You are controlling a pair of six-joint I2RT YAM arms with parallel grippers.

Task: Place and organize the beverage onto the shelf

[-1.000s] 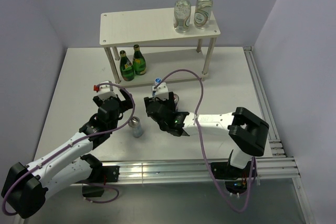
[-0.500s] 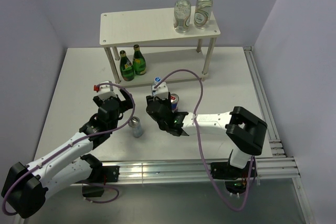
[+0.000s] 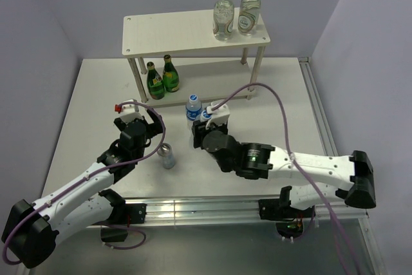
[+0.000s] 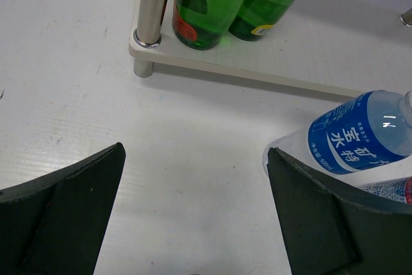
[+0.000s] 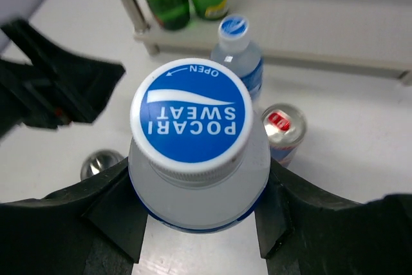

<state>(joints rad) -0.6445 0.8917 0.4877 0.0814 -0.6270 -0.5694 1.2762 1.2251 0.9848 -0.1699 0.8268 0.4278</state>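
Note:
The shelf (image 3: 174, 30) stands at the back with two clear bottles (image 3: 235, 12) on its top board and two green bottles (image 3: 162, 78) on the lower board. My right gripper (image 5: 196, 185) is shut on a Pocari Sweat bottle (image 5: 191, 120) with a blue and white cap, held upright; in the top view this gripper (image 3: 199, 132) hides all but the cap of the bottle. A water bottle (image 3: 193, 109) with a blue label stands just behind it, also in the left wrist view (image 4: 357, 134). My left gripper (image 4: 193, 159) is open and empty over bare table, left of the water bottle, and shows in the top view (image 3: 158, 130).
A silver can (image 3: 168, 155) stands between the two grippers, near the left one. A red and blue can (image 5: 283, 132) stands right of the held bottle. A shelf leg (image 4: 151, 4) and the lower board's edge (image 4: 257, 72) lie ahead of the left gripper.
My right arm has swung its elbow far out to the right. Its gripper has shifted slightly right, uncovering the water bottle and covering the red and blue can. The left arm has not moved.

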